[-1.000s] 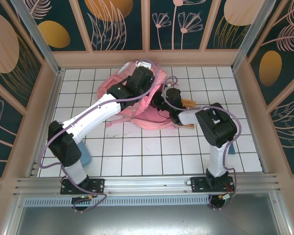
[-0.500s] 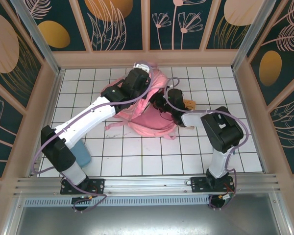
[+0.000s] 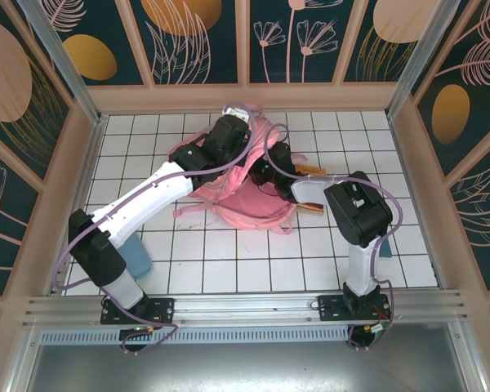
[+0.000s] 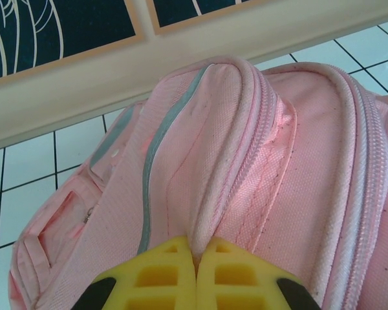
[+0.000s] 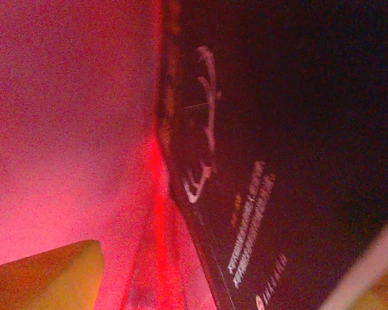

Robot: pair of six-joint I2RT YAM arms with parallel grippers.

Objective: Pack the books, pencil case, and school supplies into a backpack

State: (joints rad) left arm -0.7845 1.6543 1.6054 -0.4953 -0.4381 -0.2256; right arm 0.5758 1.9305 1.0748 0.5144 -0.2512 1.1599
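My left gripper [image 4: 195,274] is pinched tight on a raised fold of the pink backpack [image 3: 249,204], which lies at the far middle of the tiled table [image 3: 229,261]. My right gripper [image 5: 226,284] is down inside the backpack, jaws wide, clamping nothing. The dark book [image 5: 297,129] with white lettering lies right in front, against the pink lining

Backpack [image 4: 246,161] pink, grey-blue stripe. Book [image 5: 297,97] dark, white lettering. Table [image 3: 229,261] white-tiled, dark grid. Walls [image 3: 196,49] dark teal, orange ovals, pale plant outlines.
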